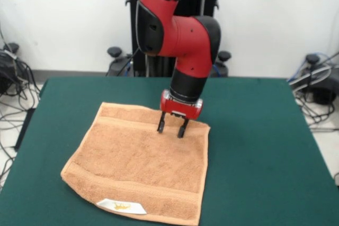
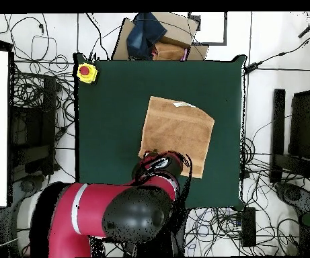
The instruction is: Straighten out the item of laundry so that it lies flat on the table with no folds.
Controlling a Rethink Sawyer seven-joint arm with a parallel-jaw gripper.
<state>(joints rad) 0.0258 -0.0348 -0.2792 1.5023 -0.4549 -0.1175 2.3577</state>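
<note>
While one towel (image 1: 140, 162) lies spread flat, one pincer (image 1: 172, 126) hovers released.

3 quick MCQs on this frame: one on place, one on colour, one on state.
1. Where is the hand?
A. over the towel's edge nearest the robot
B. over the label
C. off the table

2. What colour is the table?
A. white
B. dark green
C. red

3. How does the towel lie?
A. bunched in a heap
B. hanging off the table
C. spread nearly flat

Key: 1 A, the fingers stand at the far border in the front view. 2 B, green shows all round the towel. 3 C, its four edges show and no large fold.
</note>
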